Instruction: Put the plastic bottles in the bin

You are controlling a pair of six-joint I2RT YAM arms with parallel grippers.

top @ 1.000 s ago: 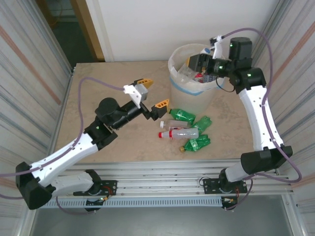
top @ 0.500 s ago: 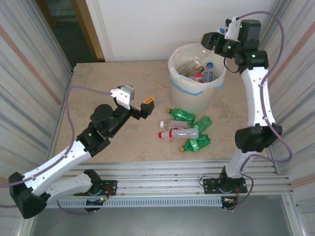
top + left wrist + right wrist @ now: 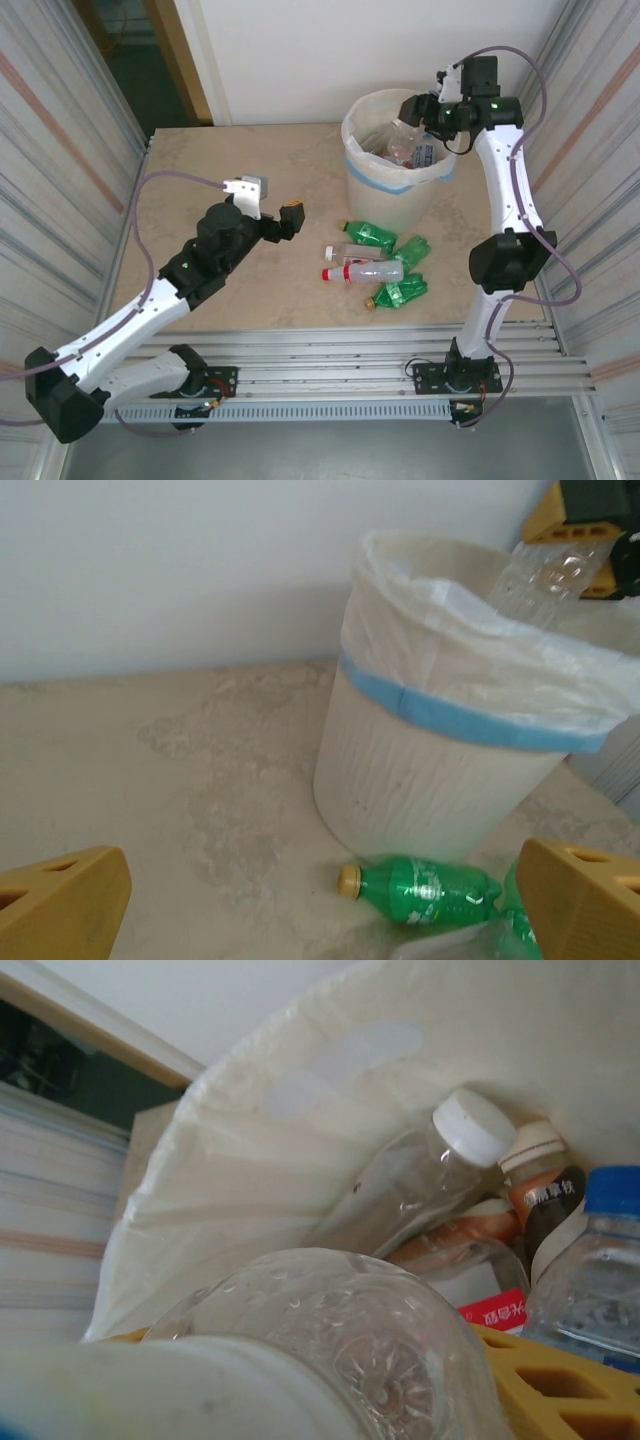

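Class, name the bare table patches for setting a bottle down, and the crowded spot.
Bare: beige stone-patterned tabletop left of the round cream-white plastic bin, back to the far-left corner. Crowded: before the bin, where crushed green plastic bottles and a clear red-capped plastic bottle cluster.

The clear bottle (image 3: 330,1360) is blurred and cut off at the bottom edge of the right wrist view, covering most of a yellow finger (image 3: 545,1385), and the left gripper's (image 3: 320,905) right finger (image 3: 590,900) hides part of a second green bottle (image 3: 512,905).
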